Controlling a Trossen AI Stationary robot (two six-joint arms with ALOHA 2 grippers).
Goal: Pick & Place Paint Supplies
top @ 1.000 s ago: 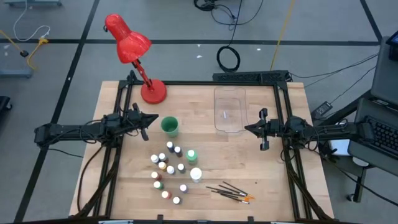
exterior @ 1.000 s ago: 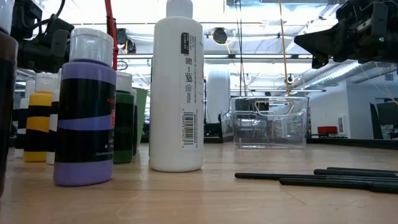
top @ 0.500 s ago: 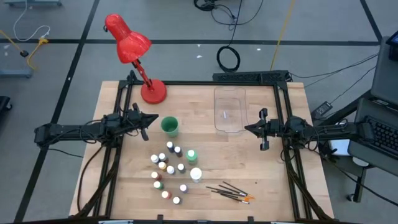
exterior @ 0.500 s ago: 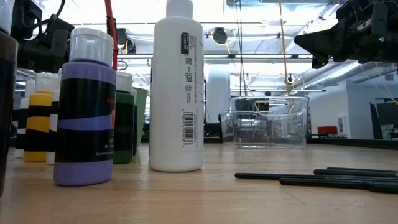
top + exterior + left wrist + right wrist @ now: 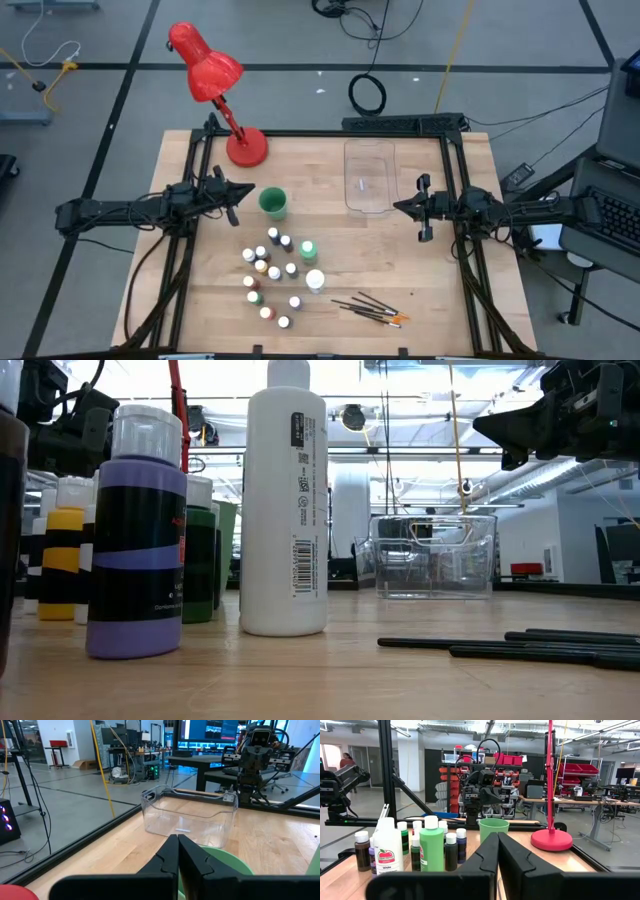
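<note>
Paint bottles [image 5: 272,268] stood clustered mid-desk beside the brushes [image 5: 372,308], untouched. I had the left gripper [image 5: 238,192] and right gripper [image 5: 401,207] both fully closed, holding nothing, hovering apart. Reaching into that tight cluster, I judged, could topple neighbouring bottles.

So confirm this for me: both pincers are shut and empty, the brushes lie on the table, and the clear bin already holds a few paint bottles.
Not quite: the clear bin holds nothing, as the high view shows. The paint bottles all stand on the table beside the brushes. The rest holds: left pincer and right pincer are shut and empty.
</note>
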